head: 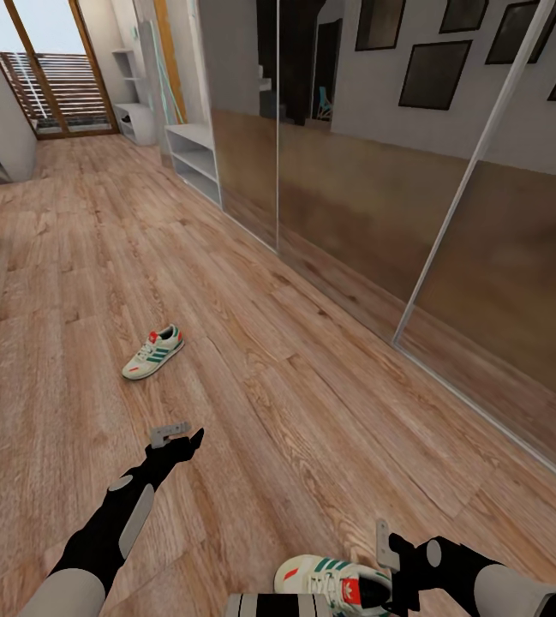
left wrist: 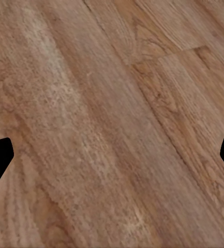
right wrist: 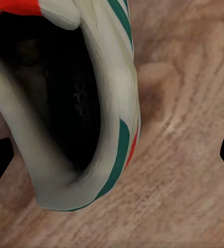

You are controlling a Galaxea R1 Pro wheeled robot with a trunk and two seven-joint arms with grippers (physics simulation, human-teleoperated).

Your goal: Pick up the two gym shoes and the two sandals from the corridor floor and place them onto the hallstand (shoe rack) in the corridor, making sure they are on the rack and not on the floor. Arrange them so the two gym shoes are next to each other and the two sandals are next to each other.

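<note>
Two white-and-cream gym shoes with green side stripes and red-orange patches counted. First shoe (head: 153, 352) lies alone on the light-brown wood-plank corridor floor (head: 312, 377), long axis diagonal, toe toward the near left, heel toward the far right. Second shoe (head: 333, 580) lies at the near edge of the head view, touching the floor, toe left, heel right; its dark opening (right wrist: 65, 98) faces the right wrist camera.

Left arm reaches forward and low, left gripper (head: 181, 440) over bare planks, well short of the first shoe; fingers spread apart, nothing between them.

Right arm bent inward, right gripper (head: 397, 574) just beside the second shoe's heel; fingers apart, not clamped.

One low white open-shelved hallstand (head: 194, 158) stands far down the corridor beside the glass-fronted wardrobe (head: 380, 171).
</note>
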